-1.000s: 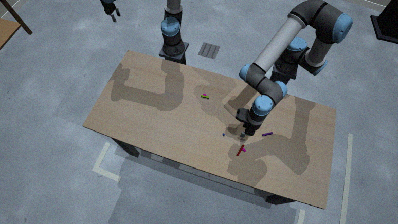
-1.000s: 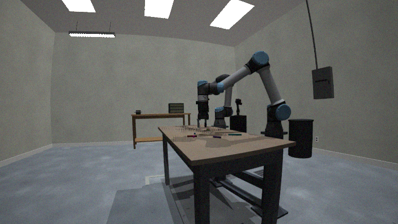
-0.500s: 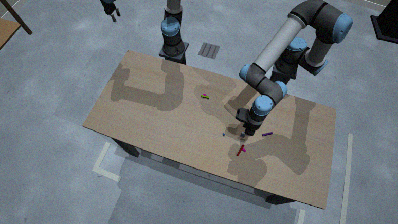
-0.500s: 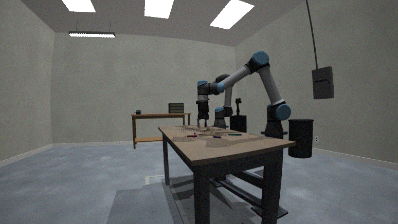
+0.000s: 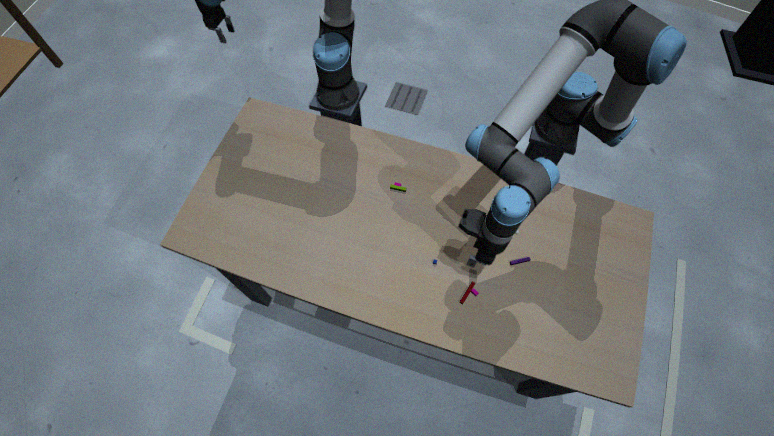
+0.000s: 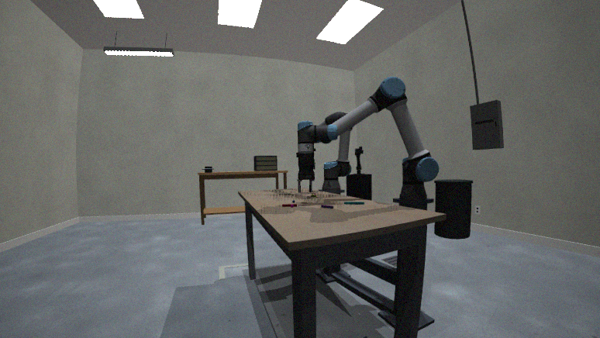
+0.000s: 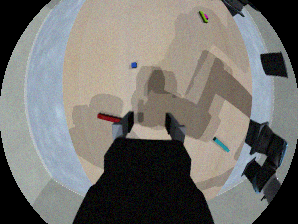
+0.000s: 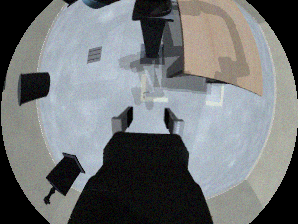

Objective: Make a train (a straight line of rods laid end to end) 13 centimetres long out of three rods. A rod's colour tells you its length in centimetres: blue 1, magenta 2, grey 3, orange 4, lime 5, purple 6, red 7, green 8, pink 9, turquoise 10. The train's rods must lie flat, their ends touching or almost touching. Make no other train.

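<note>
Your left gripper (image 5: 479, 263) (image 6: 305, 187) (image 7: 149, 118) points straight down above the desk (image 5: 303, 238) (image 6: 336, 222) (image 7: 100, 45), fingers wide apart, near the red rod (image 5: 466, 293) (image 6: 289, 205) (image 7: 108, 118); your right gripper (image 5: 225, 31) (image 8: 148, 113), also spread, hangs off past the desk.

Steep top view and low, table-end exterior view, both across the same tabletop (image 5: 303, 238) (image 6: 336, 226).
</note>
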